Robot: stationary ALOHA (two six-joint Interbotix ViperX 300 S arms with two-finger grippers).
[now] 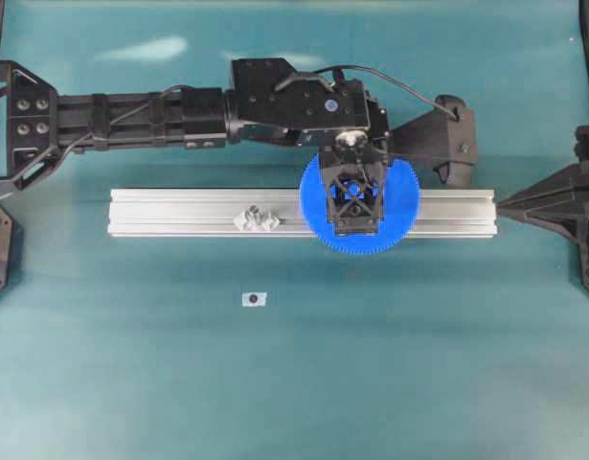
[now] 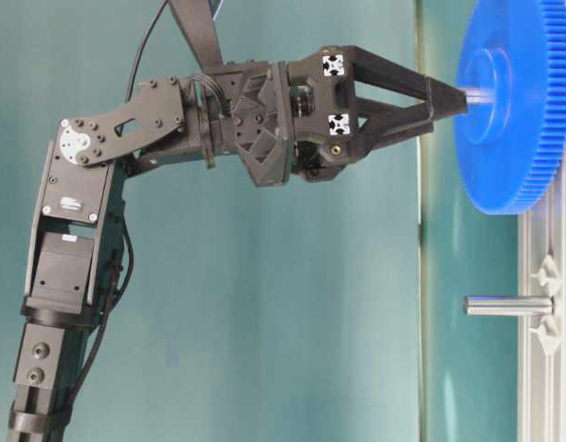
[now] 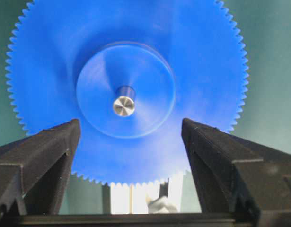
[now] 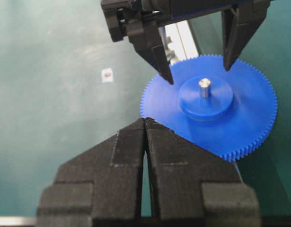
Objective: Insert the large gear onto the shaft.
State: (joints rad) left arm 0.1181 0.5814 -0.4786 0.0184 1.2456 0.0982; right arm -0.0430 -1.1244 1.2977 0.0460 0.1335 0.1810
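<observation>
The large gear, a blue toothed disc, sits flat on the aluminium rail with the shaft poking up through its hub. The shaft's silvery tip stands a little above the hub. My left gripper hangs straight over the gear, open, one finger on each side of the hub, holding nothing. From table level its fingertips are level with the shaft's end, just off the gear. My right gripper is shut and empty, beside the gear's rim, at the rail's right end.
The aluminium rail lies across the table. A second peg with shiny mounts stands on it left of the gear, bare. A small white marker lies on the green mat in front of the rail.
</observation>
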